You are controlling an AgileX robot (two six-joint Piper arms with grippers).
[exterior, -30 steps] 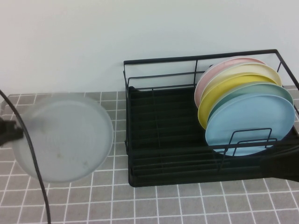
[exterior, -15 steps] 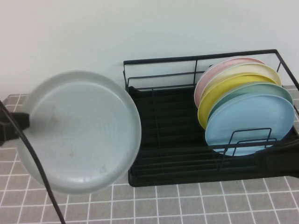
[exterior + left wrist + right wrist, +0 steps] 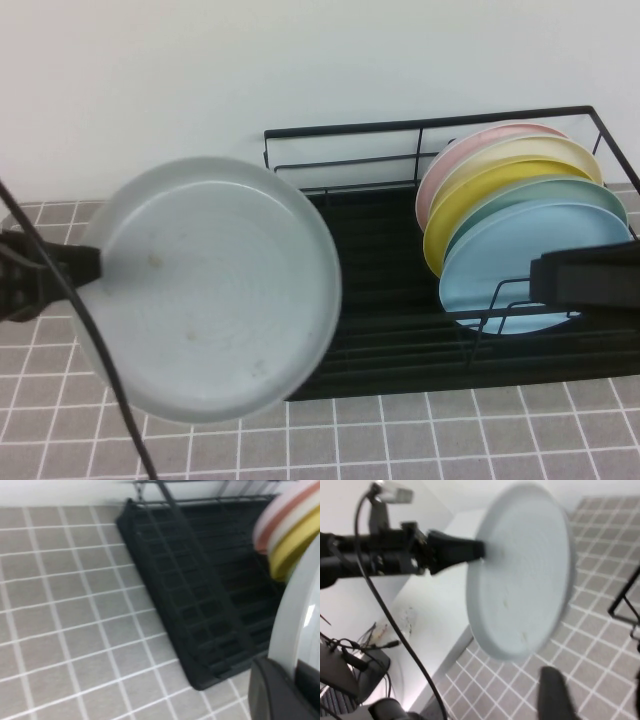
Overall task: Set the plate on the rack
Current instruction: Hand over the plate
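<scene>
The pale grey plate (image 3: 215, 285) hangs in the air over the left end of the black wire rack (image 3: 370, 290), its face toward the high camera. My left gripper (image 3: 92, 268) is shut on the plate's left rim. In the left wrist view the plate's rim (image 3: 295, 625) runs between the fingers (image 3: 277, 692), with the rack (image 3: 200, 580) below. The right wrist view shows the plate (image 3: 520, 570) and the left gripper (image 3: 457, 550). My right gripper (image 3: 538, 275) is open and empty, in front of the light blue plate; it also shows in the right wrist view (image 3: 597, 695).
Several coloured plates stand upright in the rack's right half: pink (image 3: 480, 140), yellow (image 3: 470, 205), light blue (image 3: 540, 245) nearest. The rack's left and middle slots hold nothing. A black cable (image 3: 90, 340) crosses the left side. Grey tiled counter (image 3: 450, 440) lies in front.
My left gripper has raised the grey plate higher and carried it right, over the rack's left end. My right gripper has risen, in front of the blue plate.
</scene>
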